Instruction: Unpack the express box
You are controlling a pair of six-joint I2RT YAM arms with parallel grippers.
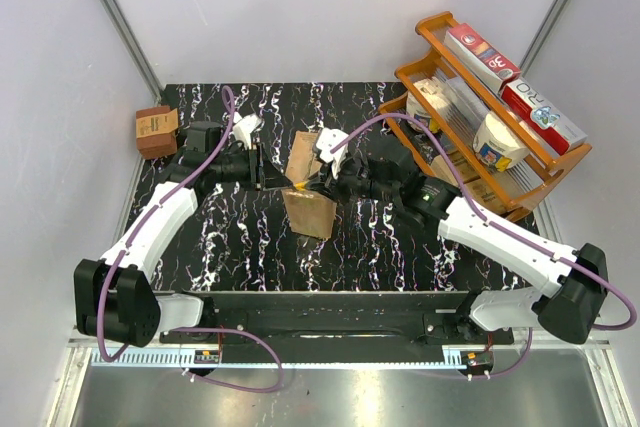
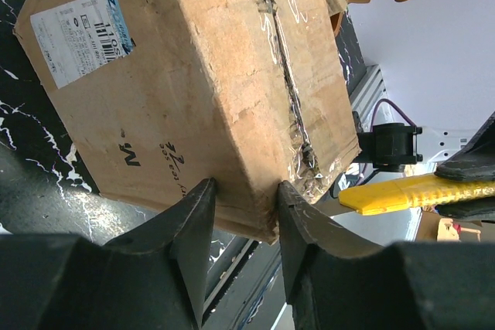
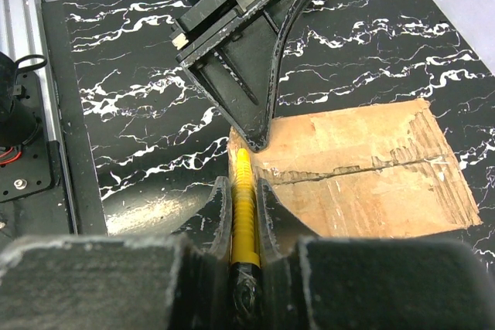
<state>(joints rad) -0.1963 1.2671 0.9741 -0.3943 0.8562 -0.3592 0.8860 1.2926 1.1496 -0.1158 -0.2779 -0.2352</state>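
Note:
The express box (image 1: 309, 209), a brown cardboard carton with a white label (image 2: 81, 36) and a taped seam (image 2: 282, 59), stands tilted on the black marble table (image 1: 240, 237). My left gripper (image 2: 244, 195) pinches its upper corner, and both fingers touch the cardboard. My right gripper (image 3: 244, 191) is shut on a yellow utility knife (image 3: 244, 199), whose tip lies at the box's edge (image 3: 356, 183), just beside the left gripper's fingertips (image 3: 257, 141). The knife (image 2: 418, 193) also shows at the right of the left wrist view. In the top view both grippers (image 1: 268, 179) (image 1: 318, 187) meet at the box.
A small darker brown box (image 1: 157, 131) sits at the table's far left corner. An orange rack (image 1: 480, 117) with cartons and packets stands at the back right. A metal rail (image 1: 320, 352) runs along the near edge.

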